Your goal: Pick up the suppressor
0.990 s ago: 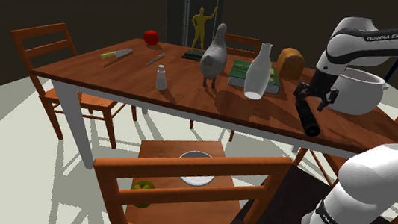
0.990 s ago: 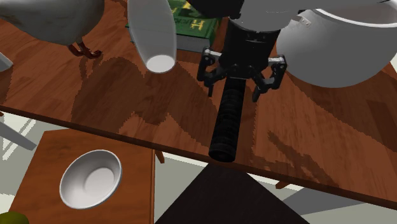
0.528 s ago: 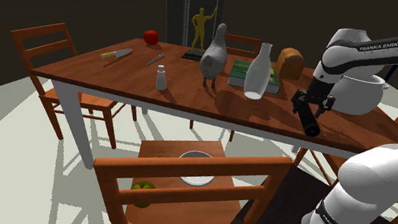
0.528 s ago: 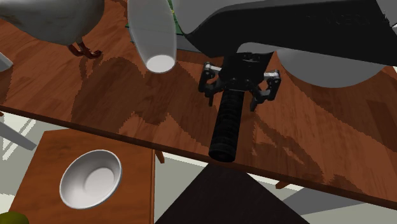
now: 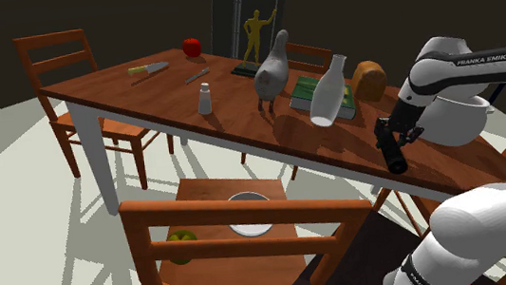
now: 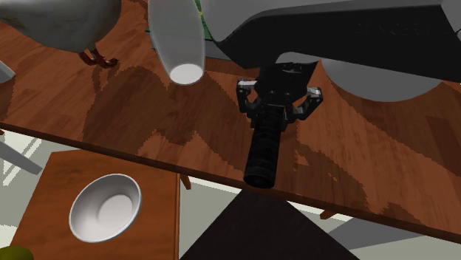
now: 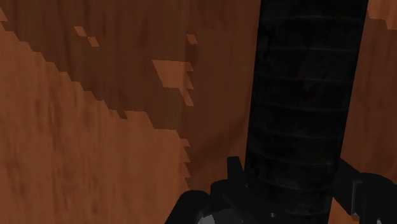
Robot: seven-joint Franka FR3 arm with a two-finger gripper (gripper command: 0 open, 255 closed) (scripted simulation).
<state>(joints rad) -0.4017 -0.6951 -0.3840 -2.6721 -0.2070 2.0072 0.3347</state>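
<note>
Wooden desk [image 5: 132, 89], black suppressor [image 6: 263, 151], my fingers [image 6: 250, 105] on it.
The desk carries the ribbed suppressor lying flat near its edge; my fingers are clamped on both sides of the end away from that edge.

Home dining rm; long wooden table [image 5: 122, 90] w/ matching chairs [image 5: 49, 40]; apple [image 5: 191, 46], bowl [image 5: 249, 213], bottle [image 5: 329, 91].
</note>
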